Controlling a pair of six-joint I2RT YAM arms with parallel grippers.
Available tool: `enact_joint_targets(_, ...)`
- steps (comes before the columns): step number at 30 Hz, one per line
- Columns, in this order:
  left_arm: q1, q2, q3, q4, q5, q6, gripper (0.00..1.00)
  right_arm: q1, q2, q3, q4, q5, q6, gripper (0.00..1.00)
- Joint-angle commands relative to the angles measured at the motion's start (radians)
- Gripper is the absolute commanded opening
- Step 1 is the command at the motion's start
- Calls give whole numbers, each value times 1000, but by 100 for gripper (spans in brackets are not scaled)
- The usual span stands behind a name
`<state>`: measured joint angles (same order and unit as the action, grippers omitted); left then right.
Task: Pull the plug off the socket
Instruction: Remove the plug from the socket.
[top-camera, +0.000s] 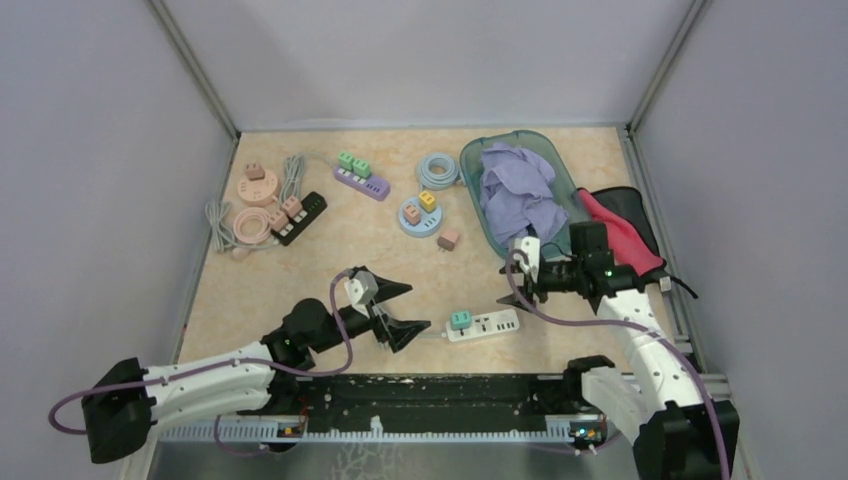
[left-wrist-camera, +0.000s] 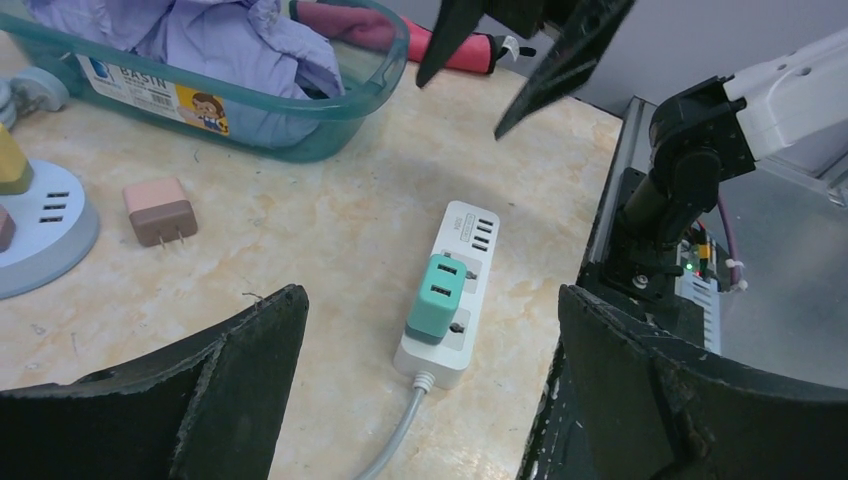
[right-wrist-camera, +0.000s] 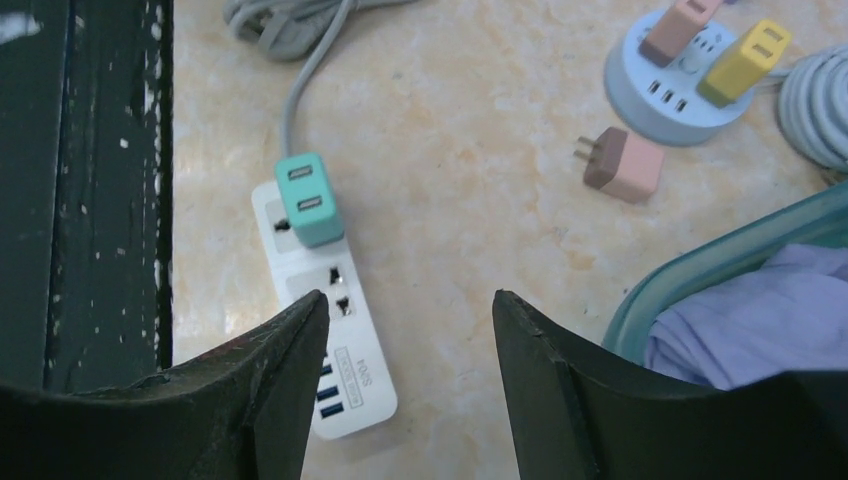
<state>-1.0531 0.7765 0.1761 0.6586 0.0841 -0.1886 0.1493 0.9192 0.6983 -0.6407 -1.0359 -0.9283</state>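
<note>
Jaws on both arms stood apart, and neither held anything. The left gripper hung just to the left of the white power strip, its two black fingers spread very wide, with the gap between them facing along the strip. The right gripper hovered over the strip's right end, where the USB ports were. Its fingers were parted less widely and pointed mostly sideways, clear of the casing as far as I could see.

The teal plug sat pushed home in the strip's left-hand outlet, the one nearest the grey cord. It stood upright, and neither arm touched it. The strip lay flat on the marbled table, close to the front rail where the arms were bolted.

Farther back, a loose pink plug lay on its side near a round blue socket hub, which carried a yellow plug and a pink one. To the right of those stood a green basin heaped with lilac cloth. More strips and coiled cords lay at the far left of the table.
</note>
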Motion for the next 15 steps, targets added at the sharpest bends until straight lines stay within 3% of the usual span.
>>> enact_joint_targets(1,2,0,-13,35,-32,52,100,-15,-44,-103,-128,2,-293,63)
enact_joint_targets(5,2,8,-26,74,-34,57,100,-15,-36,-174,-144,41,-435,66)
enact_joint_targets(15,2,61,-33,140,-25,52,100,-2,-17,-204,-168,49,-480,76)
